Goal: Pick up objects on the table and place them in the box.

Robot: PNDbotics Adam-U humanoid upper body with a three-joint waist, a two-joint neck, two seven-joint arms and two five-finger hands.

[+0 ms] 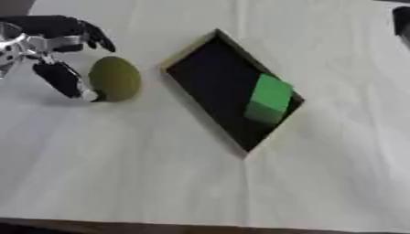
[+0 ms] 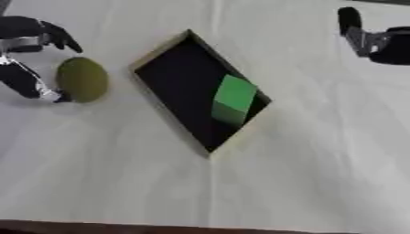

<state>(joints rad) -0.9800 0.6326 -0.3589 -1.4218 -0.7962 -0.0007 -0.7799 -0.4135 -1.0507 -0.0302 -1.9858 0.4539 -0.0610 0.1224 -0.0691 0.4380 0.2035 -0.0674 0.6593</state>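
The surface [image 1: 160, 183] is plain off-white. The box [image 1: 210, 77] is black inside with a tan rim. A bright green block [image 1: 268, 98] lies in it. The round object [image 1: 115, 78] is olive green. The left hand [image 1: 48, 41] is black with silver parts.

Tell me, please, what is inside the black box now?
Inside the box lies one green block, near its right end. The rest of the dark floor looks bare. What is under the block cannot be seen.
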